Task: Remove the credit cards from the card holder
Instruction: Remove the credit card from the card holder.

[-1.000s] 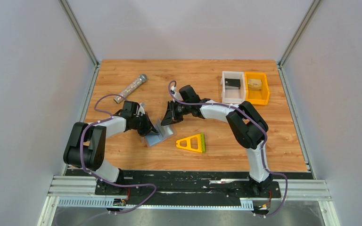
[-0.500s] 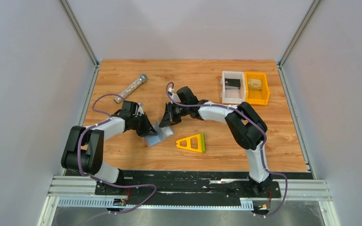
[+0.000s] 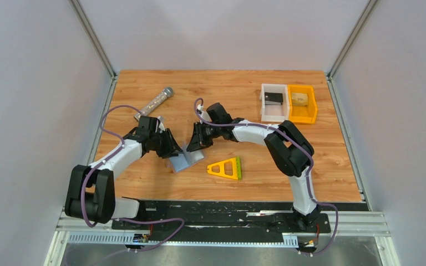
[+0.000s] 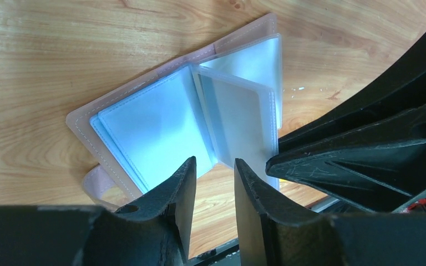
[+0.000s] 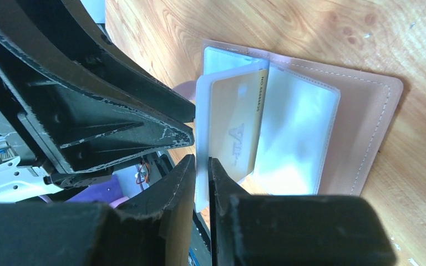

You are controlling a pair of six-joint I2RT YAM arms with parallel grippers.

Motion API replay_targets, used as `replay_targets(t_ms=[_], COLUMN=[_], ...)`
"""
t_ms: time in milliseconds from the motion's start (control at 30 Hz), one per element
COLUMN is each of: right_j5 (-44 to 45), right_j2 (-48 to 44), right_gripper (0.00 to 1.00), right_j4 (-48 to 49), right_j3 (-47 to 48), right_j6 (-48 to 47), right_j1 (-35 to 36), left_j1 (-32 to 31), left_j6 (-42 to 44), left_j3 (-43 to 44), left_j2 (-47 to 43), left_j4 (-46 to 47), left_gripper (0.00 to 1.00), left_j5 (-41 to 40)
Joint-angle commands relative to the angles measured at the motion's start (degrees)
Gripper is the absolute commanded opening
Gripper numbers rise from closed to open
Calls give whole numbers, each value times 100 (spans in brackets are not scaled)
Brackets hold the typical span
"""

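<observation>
just left of the yellow-and-green triangular frame (image 3: 226,168), mid-table, the card holder (image 3: 187,159) lies open on the wood, its clear sleeves fanned up. the left gripper (image 4: 213,163) hovers at its edge, jaws slightly parted, gripping nothing. the right gripper (image 5: 201,160) seems almost closed on one sleeve's edge, holding it upright, likely to expose the gold credit card (image 5: 236,127) inside. a white bin (image 3: 274,102) and an orange bin (image 3: 302,103) sit far right.

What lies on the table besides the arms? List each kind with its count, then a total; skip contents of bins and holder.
card holder: 1
bins: 2 (white bin, orange bin)
triangular frame: 1
microphone: 1
Total: 5
</observation>
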Motion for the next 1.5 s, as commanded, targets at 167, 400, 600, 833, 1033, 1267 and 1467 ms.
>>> replay_targets(t_ms=[167, 400, 600, 833, 1033, 1267, 1467], right_j5=[44, -12, -21, -40, -42, -95, -98], right_j2=[70, 125, 148, 96, 72, 101, 89], right_gripper=[17, 22, 16, 16, 17, 17, 17], right_j4=[-5, -26, -29, 46, 45, 50, 59], right_j3=[288, 351, 337, 250, 229, 256, 251], right_j6=[-107, -129, -130, -118, -116, -130, -130], right_j1=[111, 138, 152, 169, 174, 178, 177], left_j1=[39, 39, 39, 48, 50, 48, 48], left_j6=[-117, -207, -200, -171, -120, -127, -140], left_j3=[282, 374, 382, 361, 340, 312, 340], left_j2=[-329, -425, -419, -298, -191, -129, -127], left_j4=[-128, -79, -47, 47, 90, 262, 298], left_gripper=[49, 55, 54, 48, 46, 46, 46], left_j5=[-151, -139, -169, -169, -272, -159, -142])
